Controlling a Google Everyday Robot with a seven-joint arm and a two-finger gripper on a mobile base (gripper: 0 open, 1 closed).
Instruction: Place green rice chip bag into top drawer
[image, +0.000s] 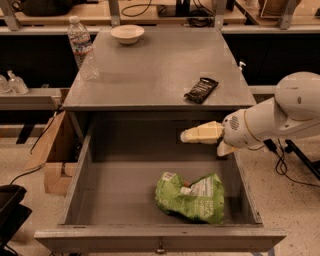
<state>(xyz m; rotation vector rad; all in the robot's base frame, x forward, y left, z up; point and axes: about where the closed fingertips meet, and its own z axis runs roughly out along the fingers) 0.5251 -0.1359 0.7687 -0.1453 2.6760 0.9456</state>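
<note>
The green rice chip bag (191, 197) lies crumpled on the floor of the open top drawer (80, 170), towards its front right. The drawer is pulled out under the grey table (150, 70). My gripper (202, 141) is above the drawer's back right, up and a little right of the bag, apart from it. Its cream fingers (200, 133) are spread and hold nothing. The white arm reaches in from the right.
On the table stand a water bottle (81, 46) at the back left, a white bowl (127, 33) at the back, and a small black packet (201, 89) near the front right. A cardboard box (50, 150) sits on the floor left of the drawer. Cables trail at the right.
</note>
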